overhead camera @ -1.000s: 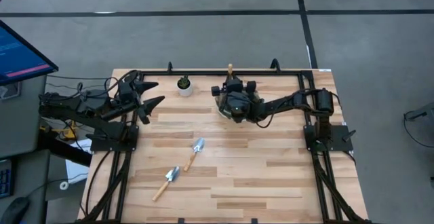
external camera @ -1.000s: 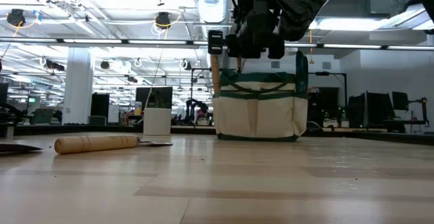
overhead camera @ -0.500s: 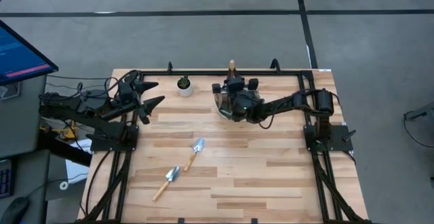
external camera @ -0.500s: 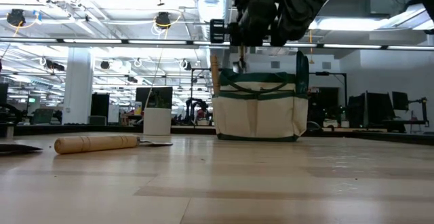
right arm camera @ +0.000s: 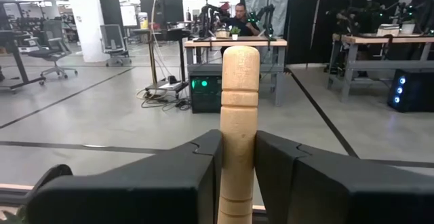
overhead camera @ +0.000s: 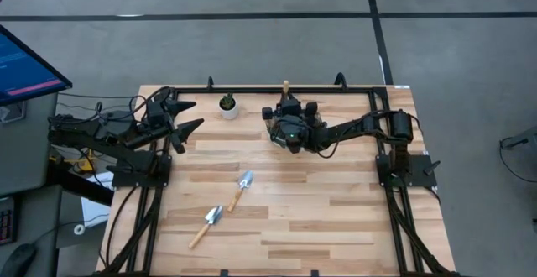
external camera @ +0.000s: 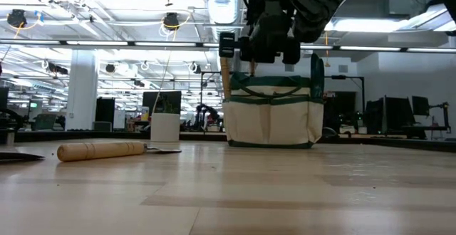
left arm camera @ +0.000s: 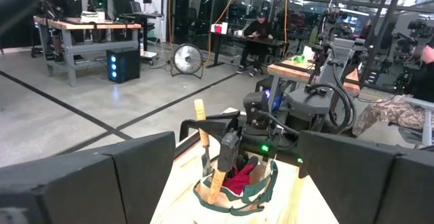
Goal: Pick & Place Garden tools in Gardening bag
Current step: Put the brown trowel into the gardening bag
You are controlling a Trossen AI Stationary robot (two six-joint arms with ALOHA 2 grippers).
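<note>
The gardening bag [external camera: 271, 121] stands at the table's far middle; red shows inside it in the left wrist view [left arm camera: 239, 180]. My right gripper [overhead camera: 287, 111] hovers over the bag, shut on a trowel's wooden handle [right arm camera: 237, 95] that stands upright at the bag's far side [overhead camera: 285, 86]. A second trowel handle [left arm camera: 217, 176] leans inside the bag. Two more trowels [overhead camera: 242, 185] [overhead camera: 208, 221] lie flat on the table's near left. My left gripper [overhead camera: 186, 116] is open and empty at the far left. My right gripper pinches the wooden handle [right arm camera: 237, 125] between its two fingers [right arm camera: 196, 157], below the handle's rounded free end. The fingers come level from the table's near side and lie across the handle. The trowel stands upright, its lower part hidden in the bag.
A small white pot with a green plant [overhead camera: 227, 105] stands left of the bag near the far edge. A black frame [overhead camera: 252, 89] runs along the table's far edge and sides. Bare wood lies on the near right [overhead camera: 336, 218].
My right gripper has risen a little above the bag with the trowel and come down again to about where it was. It has stayed shut on the handle. The trowels on the table have not moved.
</note>
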